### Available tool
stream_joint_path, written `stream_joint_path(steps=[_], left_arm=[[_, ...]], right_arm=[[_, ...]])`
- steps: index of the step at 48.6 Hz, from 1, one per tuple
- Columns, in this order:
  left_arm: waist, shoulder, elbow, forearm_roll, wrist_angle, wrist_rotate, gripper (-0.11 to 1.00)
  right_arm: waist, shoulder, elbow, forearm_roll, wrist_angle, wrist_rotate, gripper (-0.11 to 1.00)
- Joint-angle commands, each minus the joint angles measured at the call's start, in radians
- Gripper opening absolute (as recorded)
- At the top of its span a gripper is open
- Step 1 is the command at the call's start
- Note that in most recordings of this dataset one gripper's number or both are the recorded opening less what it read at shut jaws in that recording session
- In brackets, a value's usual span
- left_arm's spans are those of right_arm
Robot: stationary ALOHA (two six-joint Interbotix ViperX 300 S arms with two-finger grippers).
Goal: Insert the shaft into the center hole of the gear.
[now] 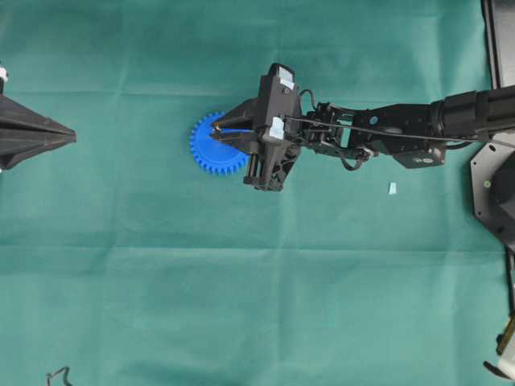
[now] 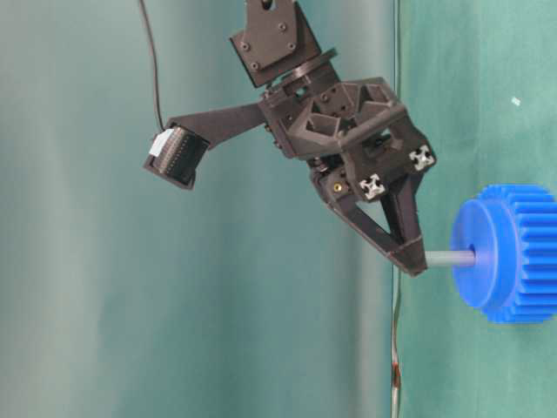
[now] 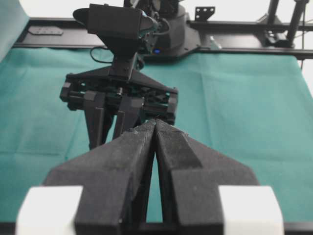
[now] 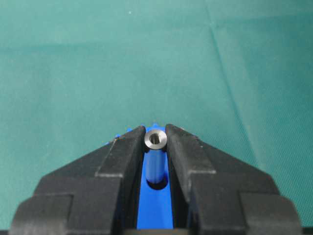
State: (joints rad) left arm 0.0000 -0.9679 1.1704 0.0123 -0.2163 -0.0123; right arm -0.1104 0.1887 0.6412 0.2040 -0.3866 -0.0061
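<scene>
Right gripper [image 2: 416,261] pinches the shaft [image 2: 448,259] at its top end, fingers [image 4: 122,156] tight on both sides. Shaft's long axis runs straight from the fingertips into the gear [image 1: 216,145], lower end at the center hole [image 2: 474,258]; whether it is seated cannot be told. Gear sits at 9 o'clock of the right wrist, overhead. Left gripper [image 3: 155,127] is pressed together, empty, well apart at far 9 o'clock. No containers in view.
</scene>
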Motion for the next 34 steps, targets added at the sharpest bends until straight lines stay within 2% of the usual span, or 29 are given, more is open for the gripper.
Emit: stream_joint_path(steps=[1,34], left_arm=[[0.002,0.005,-0.025,0.002,-0.006,0.0,0.0],[0.002,0.003,-0.025,0.002,-0.002,0.002,0.0]], right_arm=[[-0.009,-0.008,-0.014,0.002,-0.009,-0.002,0.16],[-0.02,-0.044,0.021,0.003,-0.014,0.0,0.16]])
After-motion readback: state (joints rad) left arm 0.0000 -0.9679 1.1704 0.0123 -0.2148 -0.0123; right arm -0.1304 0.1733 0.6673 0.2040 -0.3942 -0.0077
